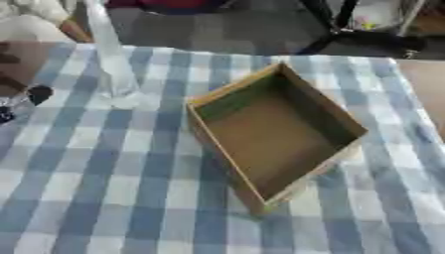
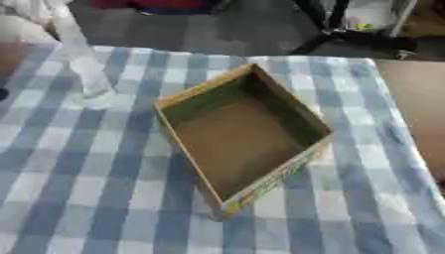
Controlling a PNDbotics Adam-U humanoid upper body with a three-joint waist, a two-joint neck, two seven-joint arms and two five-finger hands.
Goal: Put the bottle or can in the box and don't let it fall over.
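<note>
A clear bottle [image 1: 111, 64] stands upright on the checked surface [image 1: 104, 188], far left of the empty open box [image 1: 347, 130] and apart from it, while the left hand [image 1: 24, 99] shows at the left edge, fingers unreadable.

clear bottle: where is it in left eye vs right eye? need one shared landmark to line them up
Left eye view: the clear bottle stands upright at upper left, on the checked cloth, apart from the box's left side.
Right eye view: same bottle, nearer the left edge, top cut off by the frame.
Shared landmark: the far corner of the open cardboard box, empty inside.
</note>
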